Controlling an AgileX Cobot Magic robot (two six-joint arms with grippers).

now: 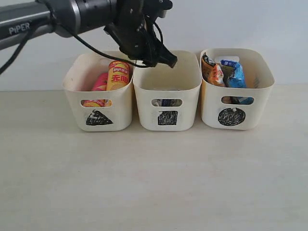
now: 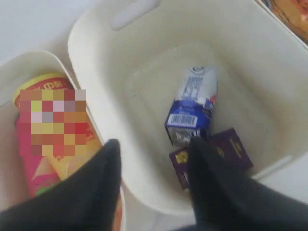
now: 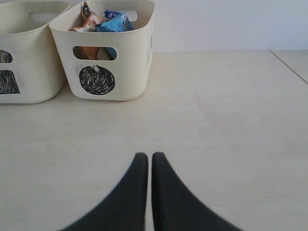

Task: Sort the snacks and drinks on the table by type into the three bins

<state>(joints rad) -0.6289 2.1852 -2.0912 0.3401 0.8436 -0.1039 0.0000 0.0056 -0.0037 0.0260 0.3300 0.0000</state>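
Note:
Above the middle bin (image 1: 144,110), the one marked with a square, my left gripper (image 1: 161,60) hangs open and empty (image 2: 154,144). On that bin's floor lie the blue-and-white carton (image 2: 192,106) and the dark purple carton (image 2: 231,149), touching each other. The yellow chip tube (image 1: 118,75) and the pink one (image 1: 100,82) stand in the triangle bin (image 1: 120,110). An orange-white packet (image 1: 212,71) and a blue packet (image 1: 235,76) stick up from the circle bin (image 1: 257,106). My right gripper (image 3: 146,156) is shut on nothing, well above the table (image 3: 216,120), away from the bins.
The three bins stand side by side along the back of the table (image 1: 154,183), close to a pale wall. A seam in the tabletop (image 3: 288,67) runs at the far side of the right wrist view.

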